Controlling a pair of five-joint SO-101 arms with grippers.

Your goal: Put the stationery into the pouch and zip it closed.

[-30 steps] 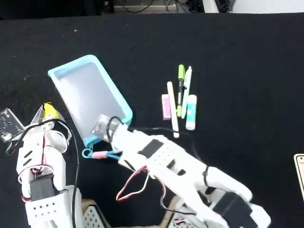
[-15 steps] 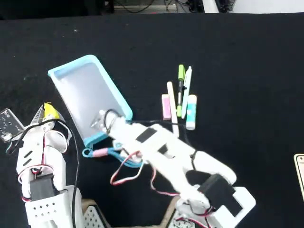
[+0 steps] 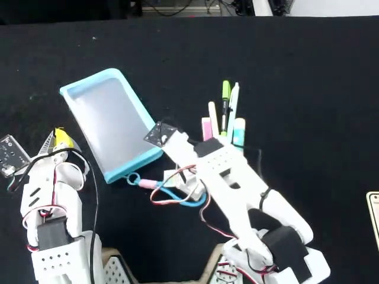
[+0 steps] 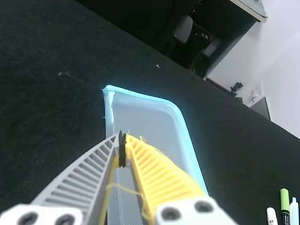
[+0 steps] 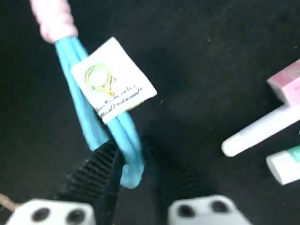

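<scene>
The light blue pouch [image 3: 111, 123] lies flat at the left of the mat, its zip pull trailing a pink sleeve [image 3: 147, 184] and a blue cord [image 3: 177, 200]. My right gripper [image 3: 190, 190] is shut on that blue cord [image 5: 126, 140] just past its white tag [image 5: 112, 86], right of the pouch's near corner. The stationery lies right of the pouch: a green highlighter [image 3: 225, 94], white pens [image 3: 233, 103], a pink eraser [image 3: 206, 126] and a teal-striped stick [image 3: 238, 129], their near ends hidden under the right arm. My left gripper [image 3: 55, 139] rests shut by the pouch's left side, its fingertips [image 4: 121, 146] together over the bare mat.
A small circuit board [image 3: 10, 155] sits at the left edge and a pale card [image 3: 374, 214] at the right edge. The eraser [image 5: 287, 82], a white pen [image 5: 255, 132] and the teal stick [image 5: 287, 165] lie close beside the right gripper.
The right arm swung right toward the stationery, dragging the blue cord and pink sleeve away from the pouch's near corner. The left arm stayed still.
</scene>
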